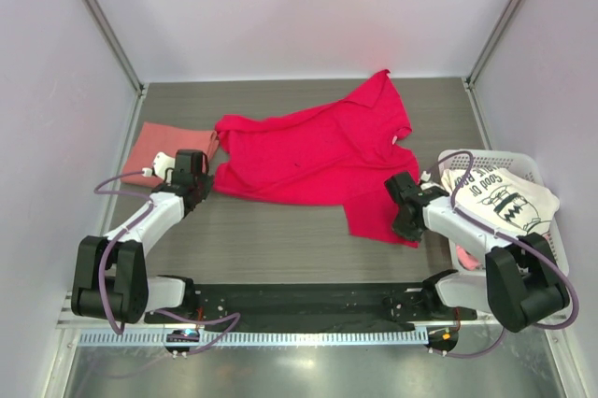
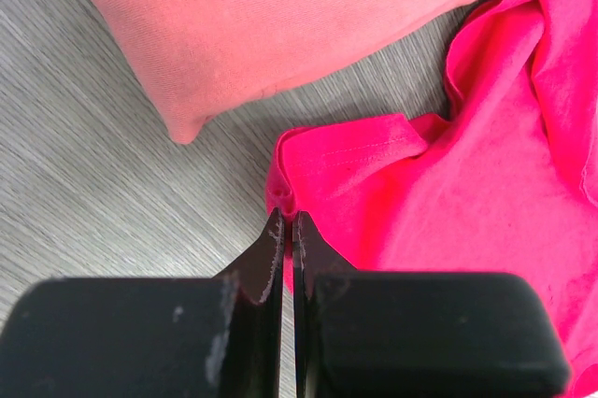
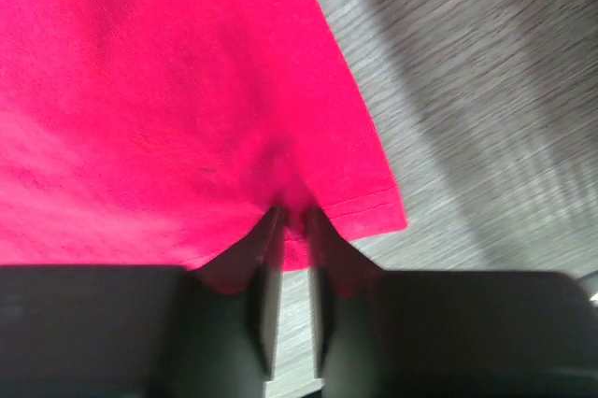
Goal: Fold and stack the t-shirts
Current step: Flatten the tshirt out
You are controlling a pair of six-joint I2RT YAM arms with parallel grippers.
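The crimson-magenta t-shirt (image 1: 318, 150) lies spread and rumpled across the middle of the table. My left gripper (image 1: 198, 181) is shut on its left hem corner (image 2: 285, 194). My right gripper (image 1: 406, 216) is closing on the end of its lower right sleeve (image 3: 294, 206), near the corner. The salmon-pink shirt (image 1: 163, 148) lies folded at the far left, just beyond my left gripper; it also shows in the left wrist view (image 2: 280, 15). The white shirt with black print (image 1: 505, 197) sits bundled in the basket at the right.
A white slatted basket (image 1: 540, 172) stands at the right edge beside my right arm. Grey walls close in the table on three sides. Bare grey wood-grain table (image 1: 280, 234) lies between the two arms in front of the crimson shirt.
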